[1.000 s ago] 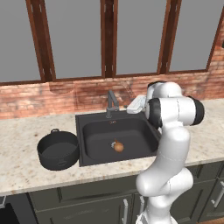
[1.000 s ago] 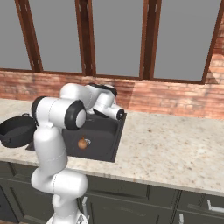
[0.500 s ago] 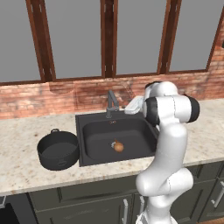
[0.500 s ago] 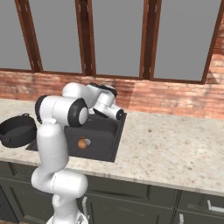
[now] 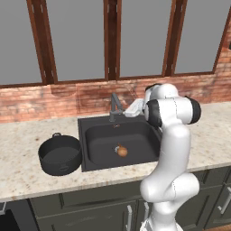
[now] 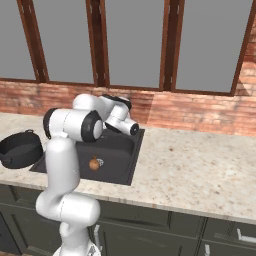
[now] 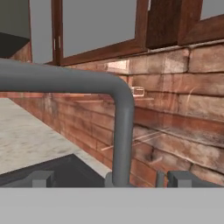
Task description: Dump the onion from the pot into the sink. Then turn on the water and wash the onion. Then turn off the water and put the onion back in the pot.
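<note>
Beside sink [image 5: 90, 135] drain: onion [image 5: 122, 151], already dumped, awaiting wash. Pot [image 5: 60, 154] left of sink on counter [image 5: 27, 135], upright, kept ready for return. Gripper [image 5: 133, 108] behind sink at faucet [image 5: 115, 104], fingers spread, likely reaching for water control.

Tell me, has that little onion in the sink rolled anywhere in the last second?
No. The onion sits beside the sink's drain, the same spot as before.

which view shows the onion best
The left base view: the onion lies in plain sight on the sink floor by the drain. In the right base view, the onion sits close beside the arm. The hand view faces the faucet.
</note>
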